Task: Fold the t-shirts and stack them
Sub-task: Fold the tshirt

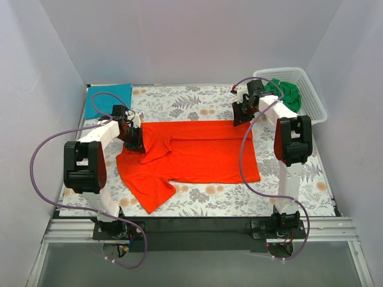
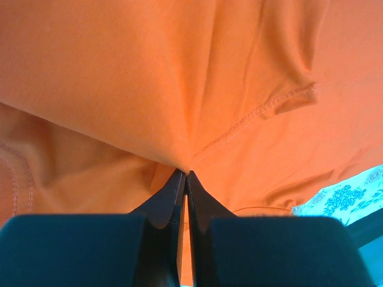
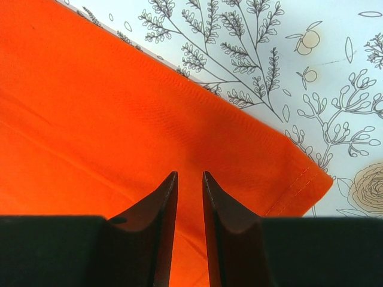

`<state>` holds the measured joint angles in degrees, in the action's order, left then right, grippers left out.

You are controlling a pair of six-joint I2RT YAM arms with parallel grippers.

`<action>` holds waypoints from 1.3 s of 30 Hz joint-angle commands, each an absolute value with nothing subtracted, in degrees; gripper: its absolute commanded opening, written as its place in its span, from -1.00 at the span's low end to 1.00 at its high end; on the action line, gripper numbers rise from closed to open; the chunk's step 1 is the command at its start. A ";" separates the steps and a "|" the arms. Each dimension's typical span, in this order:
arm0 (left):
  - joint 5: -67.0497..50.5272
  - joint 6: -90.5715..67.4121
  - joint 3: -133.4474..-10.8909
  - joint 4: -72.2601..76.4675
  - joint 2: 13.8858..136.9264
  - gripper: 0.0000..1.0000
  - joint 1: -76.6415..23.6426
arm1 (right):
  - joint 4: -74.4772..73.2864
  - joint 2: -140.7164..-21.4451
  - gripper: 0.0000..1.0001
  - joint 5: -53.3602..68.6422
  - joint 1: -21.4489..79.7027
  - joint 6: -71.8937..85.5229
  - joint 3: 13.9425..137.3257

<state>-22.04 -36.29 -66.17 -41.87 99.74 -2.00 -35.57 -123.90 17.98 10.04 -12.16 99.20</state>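
Shirt: We see an orange shirt [image 1: 197,152] lying mostly flat across the middle of the counter [image 1: 197,98]. Its straight hem is to the right and its sleeves are to the left.
Sleeve: One sleeve [image 1: 146,191] juts out toward the near left edge. At the far left end, a flap of cloth is turned over onto the body of the shirt.
Left claw: The left claw [image 2: 185,173] sits at that turned flap. Its fingers are pressed together, pinching a gathered fold of the orange cloth. In the left wrist view, creases fan out from the tips and a stitched seam runs off to the right.
Right claw: The right claw [image 3: 190,174] is over the far right corner of the shirt, just inside the hem. Its fingers are slightly spread, with a narrow gap and nothing between them. We cannot tell whether the tips touch the cloth.
Counter: It is covered in a pale print of leaves and flowers, and this shows around every side of the shirt.
Blue shirt: A folded blue shirt [image 1: 108,99] lies at the far left corner, a small gap away from the orange one.
Basket: A white basket [image 1: 314,98] stands at the far right corner, just behind the right arm.
Green shirt: A crumpled green shirt [image 1: 287,92] lies inside the basket.
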 commanded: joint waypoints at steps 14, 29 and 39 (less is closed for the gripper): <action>-21.54 -35.42 -70.40 -41.13 92.72 -0.27 -5.35 | -35.42 -121.64 -0.40 18.99 10.02 -11.95 98.17; -5.02 -40.51 -73.82 -34.98 101.24 -0.11 -23.73 | -35.42 -121.20 -0.41 18.90 10.02 -12.22 96.68; 3.51 -41.22 -76.81 -35.42 107.14 -0.33 -27.68 | -35.33 -120.85 -0.41 18.46 9.93 -12.66 95.89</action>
